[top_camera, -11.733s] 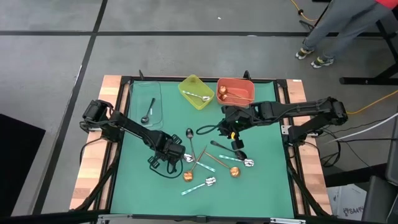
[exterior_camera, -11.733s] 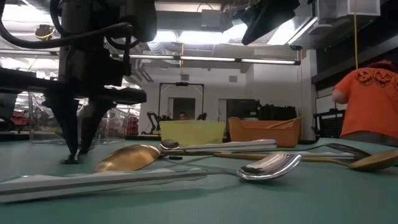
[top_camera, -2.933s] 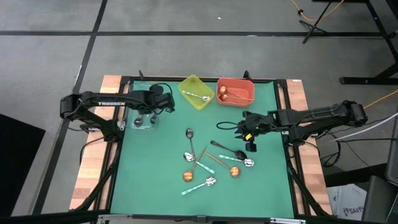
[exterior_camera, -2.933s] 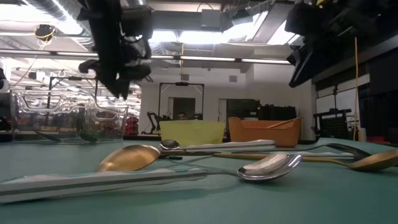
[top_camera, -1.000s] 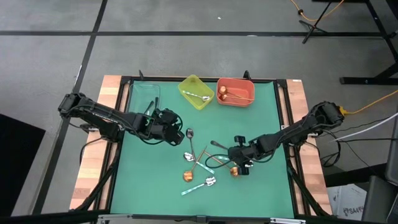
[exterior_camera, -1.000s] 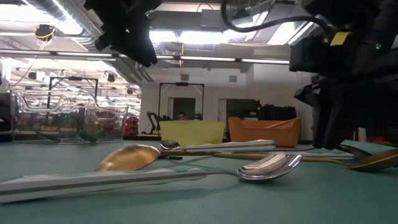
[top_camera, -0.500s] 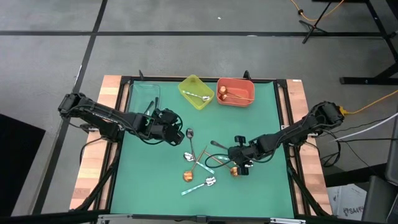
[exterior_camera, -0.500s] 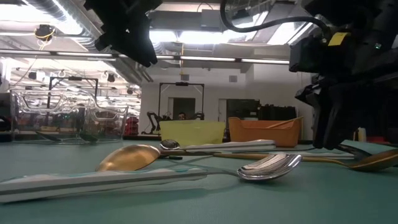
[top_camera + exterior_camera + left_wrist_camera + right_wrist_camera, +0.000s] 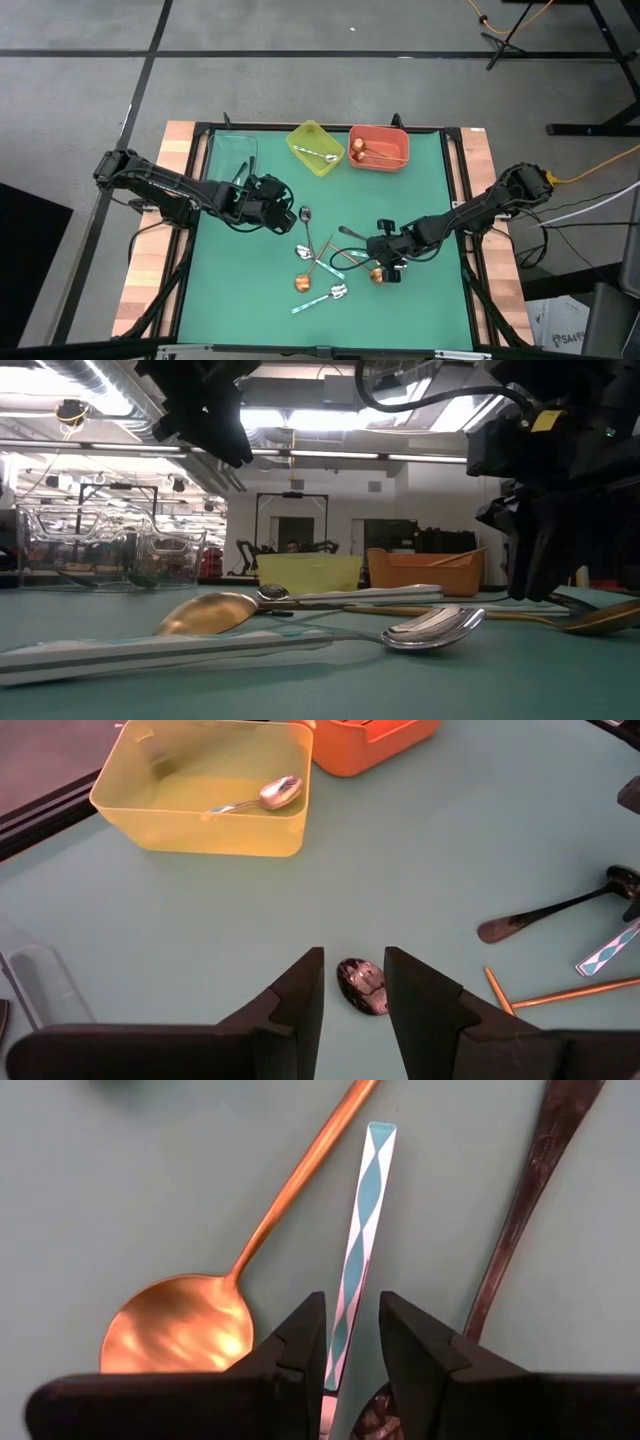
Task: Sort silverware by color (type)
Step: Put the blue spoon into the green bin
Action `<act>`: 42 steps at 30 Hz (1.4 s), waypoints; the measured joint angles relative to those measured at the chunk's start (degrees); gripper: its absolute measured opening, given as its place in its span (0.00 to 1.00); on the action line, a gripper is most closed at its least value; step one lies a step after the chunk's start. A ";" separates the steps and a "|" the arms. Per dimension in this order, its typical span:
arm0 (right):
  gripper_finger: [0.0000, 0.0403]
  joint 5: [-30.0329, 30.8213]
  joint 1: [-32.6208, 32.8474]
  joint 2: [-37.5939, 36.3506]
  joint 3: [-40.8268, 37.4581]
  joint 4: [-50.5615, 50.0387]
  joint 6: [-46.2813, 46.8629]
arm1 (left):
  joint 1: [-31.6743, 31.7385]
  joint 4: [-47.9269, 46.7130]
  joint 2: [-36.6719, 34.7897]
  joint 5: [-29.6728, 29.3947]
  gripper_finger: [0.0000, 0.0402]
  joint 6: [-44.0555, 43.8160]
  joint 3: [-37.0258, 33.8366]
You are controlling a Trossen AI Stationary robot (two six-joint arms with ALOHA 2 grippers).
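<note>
Right gripper (image 9: 345,1342), part-open and empty, straddles the teal-handled spoon (image 9: 357,1250), its handle running straight ahead; left gripper (image 9: 353,982), part-open and empty, hovers high, a black spoon (image 9: 362,986) well below and beyond its fingers.

teal-handled spoon (image 9: 358,1240) bowl hidden behind right gripper (image 9: 344,1365) fingers; clear bin (image 9: 110,558) contents blurred.

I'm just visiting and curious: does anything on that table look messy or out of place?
Only the unsorted spoons in mid-table, lying crossed and overlapping at odd angles. The yellow bin and orange bin sit upright with spoons inside. Nothing looks spilled or broken.
</note>
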 joint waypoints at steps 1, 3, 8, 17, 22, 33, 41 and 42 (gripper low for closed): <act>0.22 0.01 0.00 0.00 0.00 0.00 0.00 | 0.00 0.00 0.00 0.00 0.25 0.00 0.00; 0.22 0.02 0.00 0.00 0.00 0.00 0.00 | 0.00 0.00 0.00 0.00 0.25 0.00 0.00; 0.22 0.02 0.00 0.16 0.00 0.03 -0.02 | 0.00 0.00 0.00 0.00 0.25 0.00 0.00; 0.22 0.04 0.00 5.03 0.20 0.46 -0.46 | -0.02 0.00 0.00 0.00 0.25 0.00 0.04; 0.22 0.04 0.00 5.29 0.17 0.42 -0.46 | 0.00 0.00 0.00 0.00 0.25 0.00 0.04; 0.18 0.04 0.00 5.29 0.04 0.96 -0.48 | 0.00 0.00 0.00 0.00 0.25 0.00 0.04; 0.02 -0.02 0.00 5.31 0.04 1.16 -0.50 | 0.00 0.00 0.00 0.00 0.25 0.00 0.04; 0.02 -0.02 0.00 5.31 0.04 1.16 -0.50 | 0.00 0.00 0.00 0.00 0.25 0.00 0.04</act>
